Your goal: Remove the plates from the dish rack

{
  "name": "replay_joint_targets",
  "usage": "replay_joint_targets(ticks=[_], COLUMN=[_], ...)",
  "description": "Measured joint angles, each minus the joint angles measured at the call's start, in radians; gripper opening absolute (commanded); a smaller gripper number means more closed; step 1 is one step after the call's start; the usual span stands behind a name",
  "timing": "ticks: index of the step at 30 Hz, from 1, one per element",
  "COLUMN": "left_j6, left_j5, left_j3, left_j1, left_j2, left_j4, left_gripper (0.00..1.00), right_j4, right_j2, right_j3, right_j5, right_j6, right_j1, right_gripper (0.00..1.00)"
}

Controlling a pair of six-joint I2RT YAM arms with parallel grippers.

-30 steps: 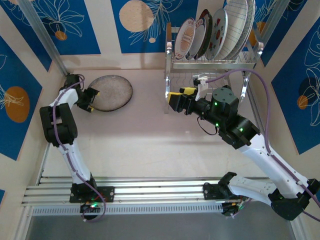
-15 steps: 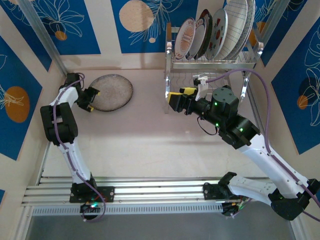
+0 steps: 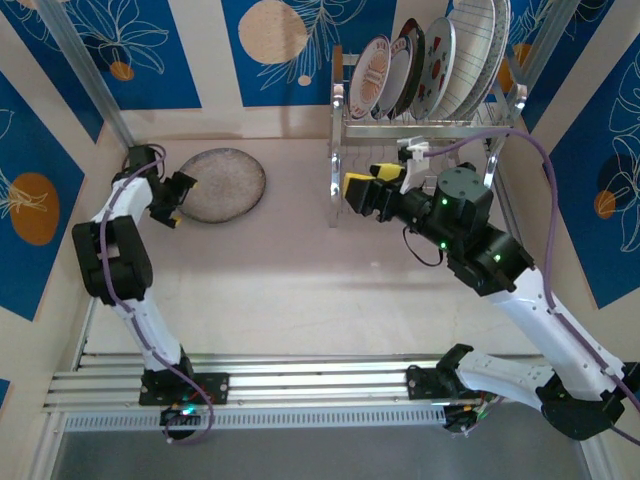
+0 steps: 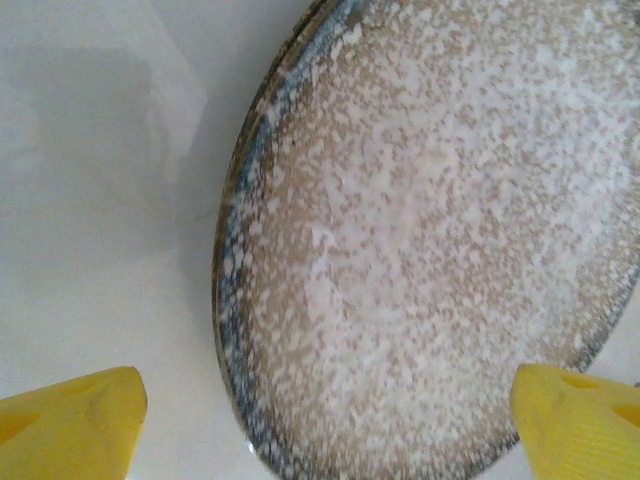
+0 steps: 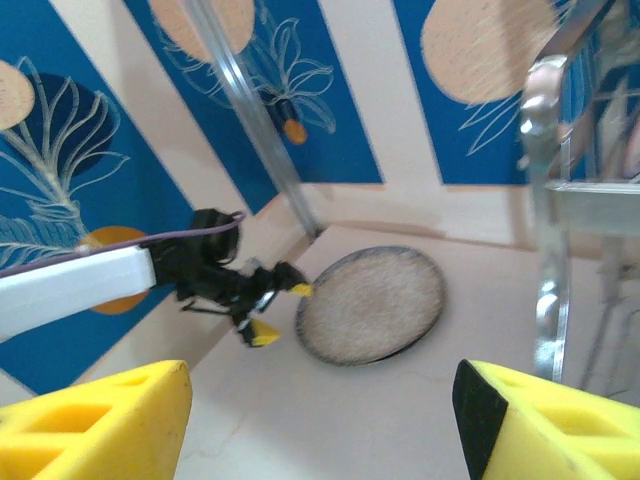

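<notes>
The speckled plate [image 3: 225, 185] was seen lying flat on the table [image 3: 300, 280], well to the left of the rack [image 3: 430, 128]. About six other plates [image 3: 430, 60] were stood upright in the rack's upper tier.

The left gripper [image 3: 182, 200] was held just beside the speckled plate's left rim, its jaws spread wide and nothing gripped. In the left wrist view its fingers [image 4: 70, 425] were seen apart from the rim on either side. The right gripper [image 3: 368, 183] was held by the rack's left leg, below the upper tier, jaws well apart and empty.

The step in hand was judged to be the release of the set-down plate. It would be done well if the left jaws were drawn straight back, clear of the rim, so that the plate was neither dragged nor tipped. The right gripper would best be raised to the nearest plate's edge, with the wires avoided.
</notes>
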Motion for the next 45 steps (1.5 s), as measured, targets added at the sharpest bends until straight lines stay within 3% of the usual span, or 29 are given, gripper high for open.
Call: replay_joint_targets(ticks=[5, 10, 17, 22, 30, 38, 45], left_j6=[-0.012, -0.041, -0.051, -0.035, 0.095, 0.159, 0.160], left_j5=[-0.019, -0.037, -0.068, -0.056, 0.024, 0.087, 0.117], left_j3=[-0.009, -0.010, 0.010, -0.005, -0.092, -0.098, -0.138], left_j1=[-0.027, -0.106, -0.319, -0.495, -0.691, -0.721, -0.726], left_j2=[-0.106, -0.242, -0.372, -0.445, -0.656, -0.753, -0.756], left_j4=[0.000, 0.012, 0.072, 0.188, 0.436, 0.523, 0.537], left_gripper=[0.94, 0.97, 0.97, 0.97, 0.97, 0.97, 0.97], right_j4=[-0.102, -0.196, -0.333, -0.359, -0.190, 0.087, 0.285], right_j2=[0.037, 0.077, 0.160, 0.239, 0.269, 0.267, 0.268], right_j3=[0.189, 0.361, 0.492, 0.502, 0.322, 0.119, -0.016], right_j5=[0.137, 0.177, 0.034, -0.132, -0.383, -0.594, -0.657], right_j6=[-0.100, -0.153, -0.080, -0.019, -0.060, -0.118, -0.162], right_j1=[-0.031, -0.216, -0.623, -0.811, -0.943, -1.023, -1.023], right_gripper=[0.70, 0.69, 0.64, 0.59, 0.40, 0.37, 0.44])
